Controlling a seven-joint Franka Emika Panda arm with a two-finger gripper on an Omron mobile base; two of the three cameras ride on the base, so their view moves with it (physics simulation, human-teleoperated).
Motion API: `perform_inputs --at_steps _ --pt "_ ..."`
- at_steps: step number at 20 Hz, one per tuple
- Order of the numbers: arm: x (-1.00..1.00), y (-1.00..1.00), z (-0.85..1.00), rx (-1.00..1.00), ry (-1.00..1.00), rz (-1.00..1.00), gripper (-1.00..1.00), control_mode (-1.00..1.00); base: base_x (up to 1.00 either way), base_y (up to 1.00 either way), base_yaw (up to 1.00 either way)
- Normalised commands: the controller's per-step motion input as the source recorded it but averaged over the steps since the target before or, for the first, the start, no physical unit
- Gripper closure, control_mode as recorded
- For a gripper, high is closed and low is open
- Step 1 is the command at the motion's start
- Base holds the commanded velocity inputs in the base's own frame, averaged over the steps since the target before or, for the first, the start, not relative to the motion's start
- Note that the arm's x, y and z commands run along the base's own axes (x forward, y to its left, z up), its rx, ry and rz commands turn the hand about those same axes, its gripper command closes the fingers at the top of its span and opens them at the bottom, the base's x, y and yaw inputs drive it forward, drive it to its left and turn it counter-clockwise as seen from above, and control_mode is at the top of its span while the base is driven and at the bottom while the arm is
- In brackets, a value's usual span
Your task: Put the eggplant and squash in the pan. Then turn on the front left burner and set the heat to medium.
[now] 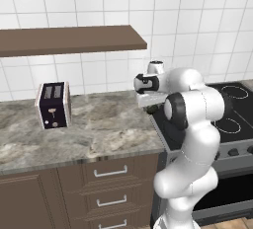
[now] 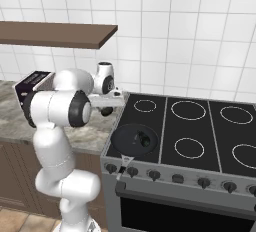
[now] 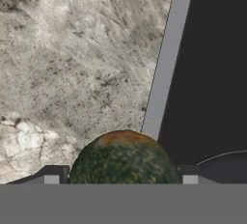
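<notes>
Gripper (image 3: 120, 178) clamps round green squash (image 3: 124, 159) between its two dark fingertips (image 3: 52, 175) — squash fills gap, lifted above seam where marble counter (image 3: 72, 63) meets grey stove edge (image 3: 166, 59). In right base view, gripper (image 2: 106, 110) hangs by stove's left edge, behind pan. Pan (image 2: 134, 140) sits on front left burner, handle toward knobs (image 2: 155, 175), with small dark eggplant (image 2: 144, 138) inside. Black glass stove (image 2: 200, 126) shows white rings. Farther left — toaster (image 1: 53, 105) on counter, under wooden shelf (image 1: 69, 39).
</notes>
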Motion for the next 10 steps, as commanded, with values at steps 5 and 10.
perform_inputs --at_steps 5,10 --pt "-0.76 -0.7 0.0 0.0 0.0 0.04 1.0 -1.0 0.0 0.0 0.0" --pt "-0.42 -0.7 0.0 0.0 0.0 0.03 1.0 -1.0 0.0 0.0 0.0"
